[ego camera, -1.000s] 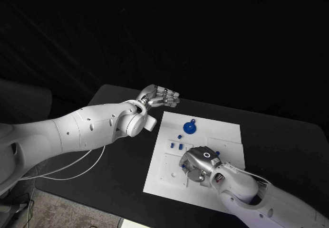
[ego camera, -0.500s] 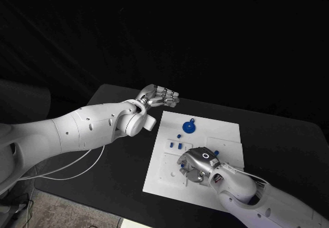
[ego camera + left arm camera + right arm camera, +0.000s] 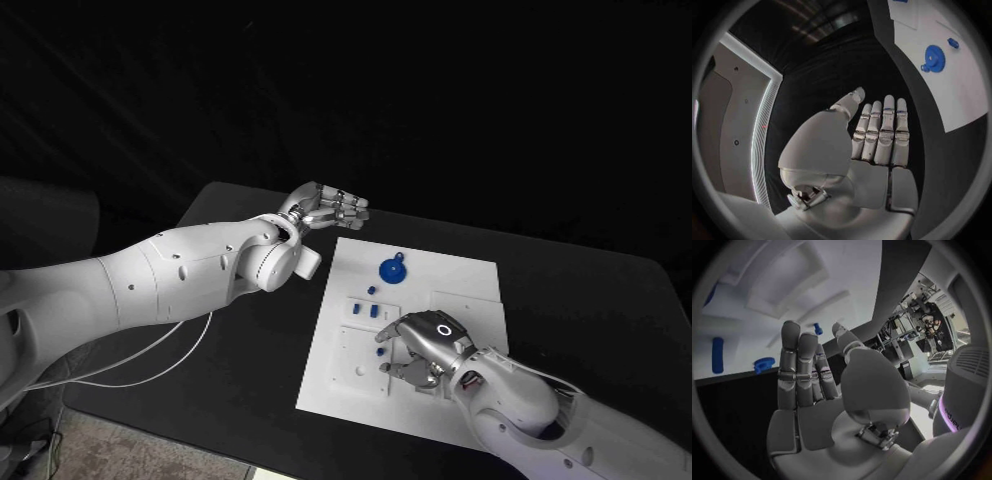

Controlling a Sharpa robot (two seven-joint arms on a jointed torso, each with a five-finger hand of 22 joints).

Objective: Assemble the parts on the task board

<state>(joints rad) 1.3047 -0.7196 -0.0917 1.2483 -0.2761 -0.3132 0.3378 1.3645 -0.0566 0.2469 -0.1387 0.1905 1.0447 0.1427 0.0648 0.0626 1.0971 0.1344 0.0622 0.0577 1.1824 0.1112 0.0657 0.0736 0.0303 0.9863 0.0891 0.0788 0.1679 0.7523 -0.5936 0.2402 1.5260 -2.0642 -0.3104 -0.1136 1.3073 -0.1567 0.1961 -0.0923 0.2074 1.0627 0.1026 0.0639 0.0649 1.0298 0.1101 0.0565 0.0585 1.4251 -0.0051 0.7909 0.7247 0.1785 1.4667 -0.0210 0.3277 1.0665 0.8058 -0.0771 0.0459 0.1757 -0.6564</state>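
Blue parts (image 3: 374, 310) mostly loose on task board (image 3: 462, 280); right hand (image 3: 421, 345) hovers above them, fingers apart, empty. Left hand (image 3: 326, 208) idle, empty, off board.

I see my two arms: glossy white shells, dark screws | left hand (image 3: 329, 207), right hand (image 3: 421, 345): silver, segmented fingers | white cable (image 3: 144, 350) under left arm

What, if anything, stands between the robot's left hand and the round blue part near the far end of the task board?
Nothing visible does. The left hand hovers empty over the black table just off the task board's far corner. The round blue part lies on bare white board with open space toward that hand. The right hand is nearer the robot, out of that path.
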